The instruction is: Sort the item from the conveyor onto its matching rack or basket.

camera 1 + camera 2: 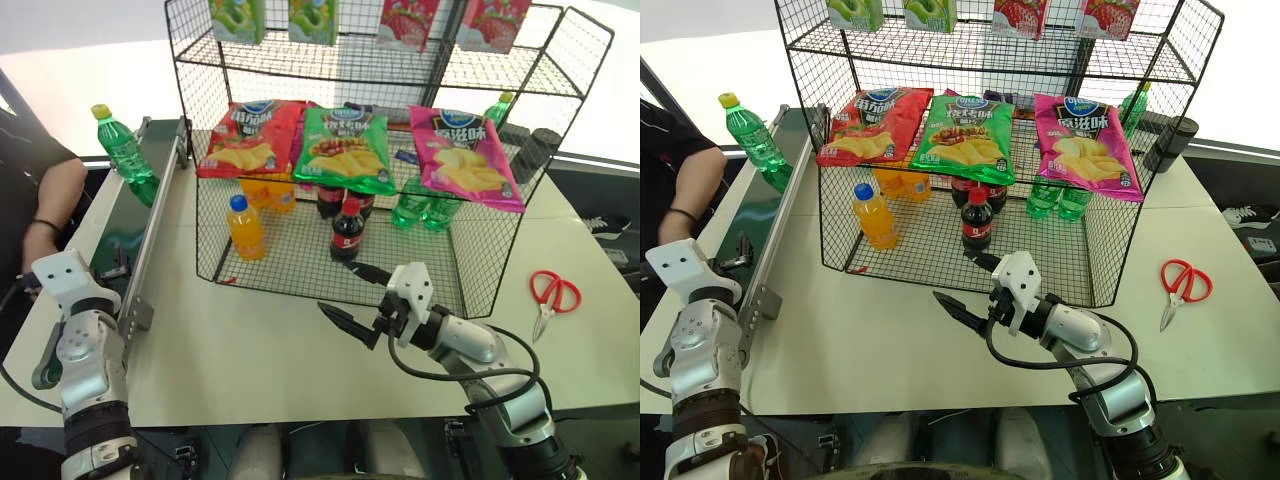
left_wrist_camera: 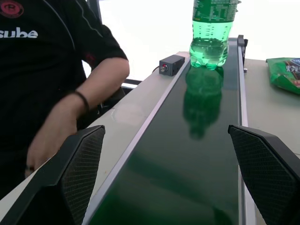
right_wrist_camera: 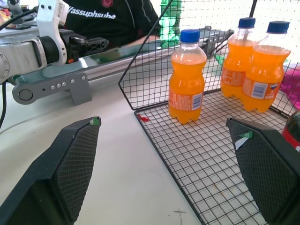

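Observation:
The item, a green bottle (image 1: 125, 148) with a yellow cap, stands upright at the far end of the conveyor (image 1: 140, 235), a dark green belt along the table's left side. My left gripper (image 2: 166, 129) is open over the belt's near end and points along it at the bottle (image 2: 213, 33), well short of it. My right gripper (image 1: 340, 286) is open and empty above the table, just in front of the black wire rack (image 1: 480, 270) and aimed at its lower left corner.
A person's forearm (image 1: 50, 190) rests left of the conveyor. Orange bottles (image 1: 245, 228), cola bottles (image 1: 347, 232) and green bottles (image 1: 420, 205) stand inside the rack. Three chip bags (image 1: 345, 150) hang on its front. Red scissors (image 1: 552, 295) lie on the table at the right.

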